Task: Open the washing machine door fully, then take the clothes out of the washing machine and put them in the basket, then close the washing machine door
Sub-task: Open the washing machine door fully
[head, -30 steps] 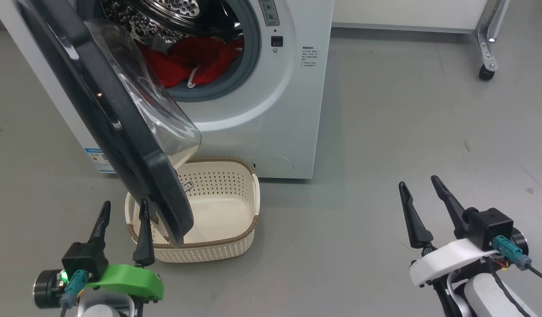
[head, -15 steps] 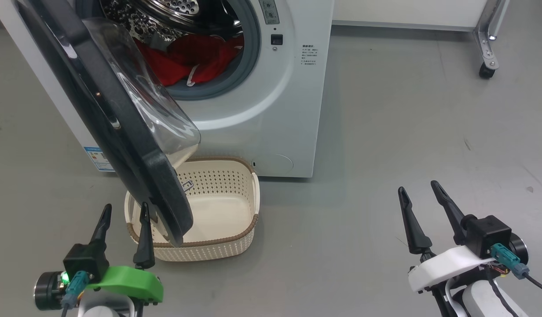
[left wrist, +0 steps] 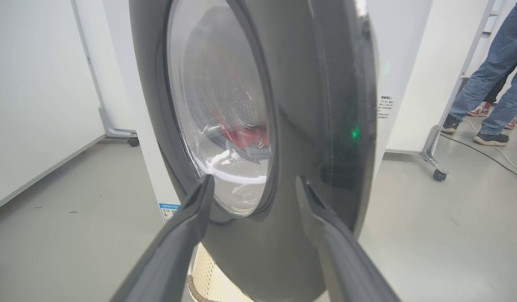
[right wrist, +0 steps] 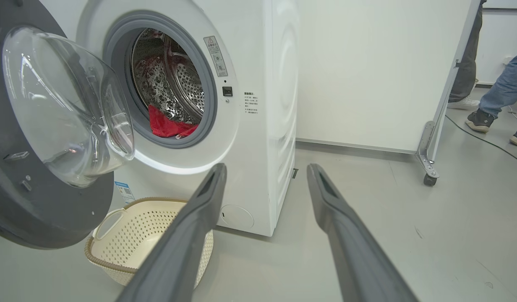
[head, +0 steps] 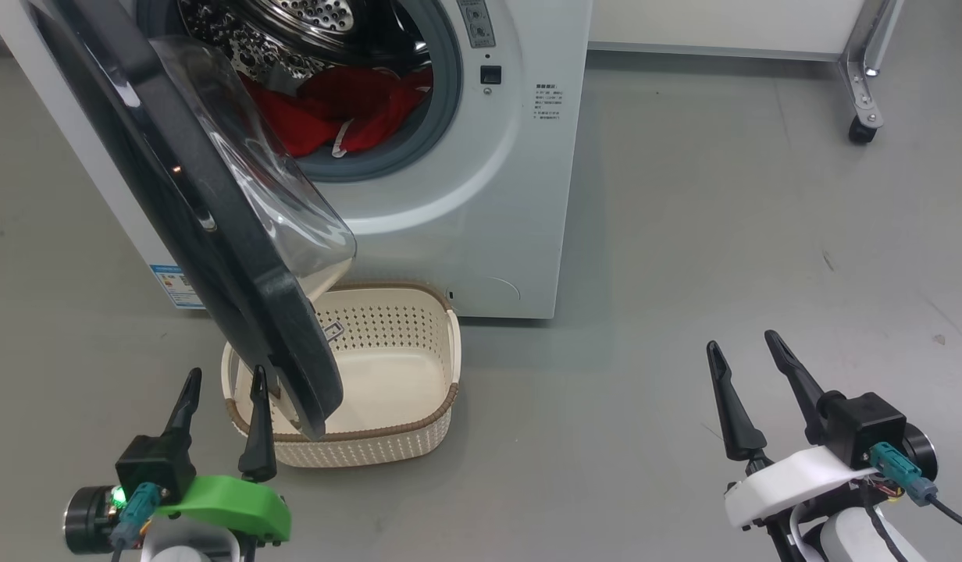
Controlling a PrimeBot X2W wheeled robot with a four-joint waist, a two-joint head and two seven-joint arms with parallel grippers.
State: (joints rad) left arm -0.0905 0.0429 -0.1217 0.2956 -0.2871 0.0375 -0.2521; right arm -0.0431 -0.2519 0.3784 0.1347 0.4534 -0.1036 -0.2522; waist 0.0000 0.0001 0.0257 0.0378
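The white washing machine [head: 465, 203] [right wrist: 258, 126] stands ahead with its door [head: 192, 211] [left wrist: 309, 105] [right wrist: 40, 138] swung partly open over the basket [head: 387, 421] [right wrist: 116, 251]. Red clothes [head: 340, 109] [right wrist: 168, 123] lie in the steel drum, also seen dimly through the door glass as clothes [left wrist: 246, 136]. The cream basket on the floor below the opening holds nothing. My left gripper [head: 225, 378] [left wrist: 254, 184] is open, close to the door's black rim, touching nothing. Well off to the right of the machine, my right gripper [head: 742, 343] [right wrist: 267, 167] hangs open with nothing between its fingers.
A white partition [right wrist: 376, 71] on a castor foot [head: 862, 129] [right wrist: 428, 178] stands behind and right of the machine. A person's legs in jeans [left wrist: 489, 75] [right wrist: 500, 96] are beyond it, with a cable on the floor. Grey floor stretches open to the right.
Both grippers sit slightly lower in the head view than a second ago; the whole picture has shifted a little. Door, clothes and basket stand as before.
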